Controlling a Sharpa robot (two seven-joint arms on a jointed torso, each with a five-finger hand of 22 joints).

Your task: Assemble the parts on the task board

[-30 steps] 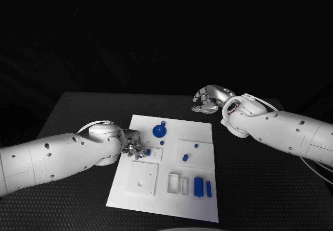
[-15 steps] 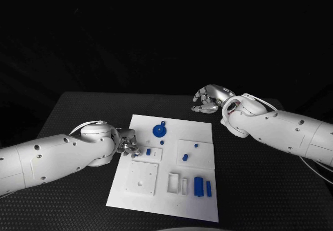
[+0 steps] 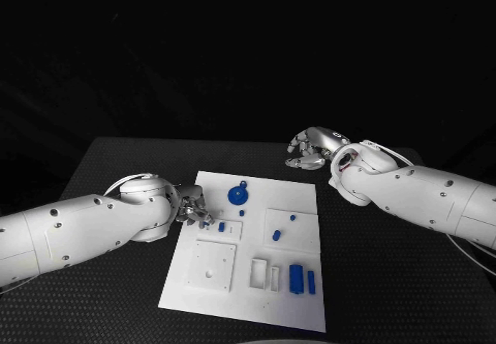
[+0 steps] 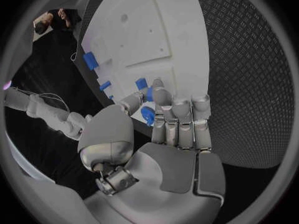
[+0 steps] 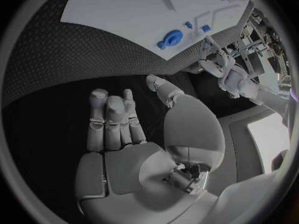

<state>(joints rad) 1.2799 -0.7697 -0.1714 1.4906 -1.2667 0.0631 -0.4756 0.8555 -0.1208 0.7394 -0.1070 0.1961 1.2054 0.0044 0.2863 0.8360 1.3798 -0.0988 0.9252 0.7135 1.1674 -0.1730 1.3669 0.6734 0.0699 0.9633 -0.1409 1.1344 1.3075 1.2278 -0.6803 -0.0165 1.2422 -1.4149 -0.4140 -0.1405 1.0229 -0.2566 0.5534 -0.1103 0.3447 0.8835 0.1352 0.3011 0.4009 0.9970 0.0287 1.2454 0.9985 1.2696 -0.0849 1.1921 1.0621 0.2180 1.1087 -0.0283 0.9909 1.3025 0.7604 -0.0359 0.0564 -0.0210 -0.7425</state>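
So the left robot hand (image 3: 192, 210) is parked over the left edge of the task board (image 3: 294, 308), right beside the little raised white block with the small blue part (image 3: 221, 226) standing in it. In the left wrist view its fingers (image 4: 181, 115) are lined up straight and close together, thumb off to the side, and I can spot a small blue piece (image 4: 148, 115) pinched between thumb and index finger. Looks to me like it's about to seat that piece, early in the job: the blue round part (image 3: 238, 193), a small blue peg (image 3: 276, 234) and the two blue bars (image 3: 302, 278) are spread across the board. The right robot hand (image 3: 311, 148) hangs off past the far corner over the black surface (image 3: 124, 161), fingers loosely curled, holding nothing. Next move probably needs a careful fingertip placement without knocking the block's neighbours.
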